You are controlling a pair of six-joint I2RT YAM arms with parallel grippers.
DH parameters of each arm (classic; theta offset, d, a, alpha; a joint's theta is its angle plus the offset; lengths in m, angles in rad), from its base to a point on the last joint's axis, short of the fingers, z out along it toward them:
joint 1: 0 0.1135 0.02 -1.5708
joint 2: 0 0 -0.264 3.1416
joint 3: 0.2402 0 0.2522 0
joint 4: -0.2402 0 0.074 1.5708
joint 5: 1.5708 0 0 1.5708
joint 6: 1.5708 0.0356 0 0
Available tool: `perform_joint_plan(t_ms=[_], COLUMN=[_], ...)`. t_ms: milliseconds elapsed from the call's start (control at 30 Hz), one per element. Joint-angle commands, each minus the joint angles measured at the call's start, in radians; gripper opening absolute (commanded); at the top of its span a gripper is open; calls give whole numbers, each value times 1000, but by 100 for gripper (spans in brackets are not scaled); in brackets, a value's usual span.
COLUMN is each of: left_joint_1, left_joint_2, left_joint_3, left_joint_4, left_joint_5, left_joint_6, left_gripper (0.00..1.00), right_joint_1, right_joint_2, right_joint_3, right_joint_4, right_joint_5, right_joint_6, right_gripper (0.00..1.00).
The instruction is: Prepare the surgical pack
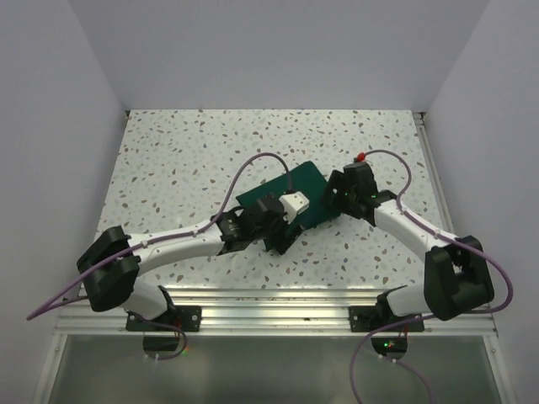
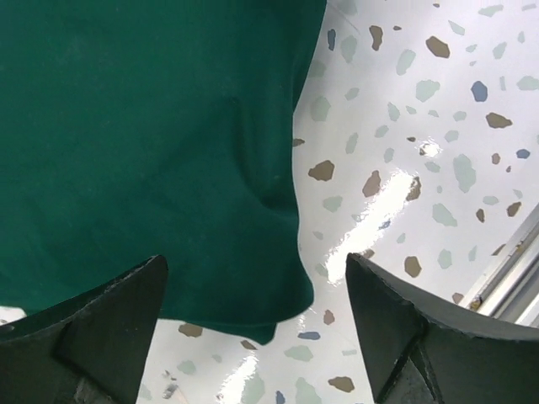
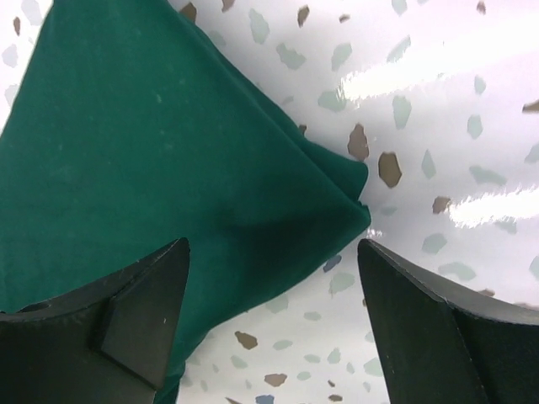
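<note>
Folded dk-green drape [image 1: 307, 181] lies flat mid-table [image 1: 185, 160]. L gripper [image 2: 253, 269] above one corner, jaws wide apart, nothing held. R gripper [image 3: 271, 248] above another corner, likewise wide, empty.

surface: speckled white table [image 1: 168, 168] | on it: folded dark green drape [image 1: 307, 179], near centre

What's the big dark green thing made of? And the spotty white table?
The dark green bundle looks like soft matte cloth: it creases and folds at its edges. The speckled white tabletop looks hard and glossy, with bright glare; stone or printed laminate, I cannot tell.
</note>
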Motion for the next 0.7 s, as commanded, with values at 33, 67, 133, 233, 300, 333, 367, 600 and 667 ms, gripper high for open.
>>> perform_joint_plan(t_ms=[33,67,133,233,300,333,367,600,667], left_joint_1=[-3,-4,-4,-14,-15,-18,-18,-33,-46], left_joint_2=[53,76,103,150,159,169,172,186,185], left_joint_3=[96,119,142,173,173,170,165,124,111], left_joint_4=[-44,-51,-71,-62,-45,-30,-24,22,44], left_joint_5=[-15,-13,-9,2,14,24,28,28,7], left_joint_6=[114,127,167,199,217,223,236,288,295], left_gripper=[90,90,89,86,83,82,81,71,70], right_joint_1=[17,17,20,20,21,18,20,18,15], right_joint_2=[2,10,28,51,57,65,71,131,136], right_joint_3=[5,10,10,5,-7,-7,-4,56,60], right_joint_4=[-101,-109,-103,-86,-58,-42,-35,-5,29], right_joint_5=[40,42,43,40,37,40,45,74,69], right_joint_6=[160,177,204,234,250,250,247,135,109], right_gripper=[85,85,84,83,80,79,77,66,64])
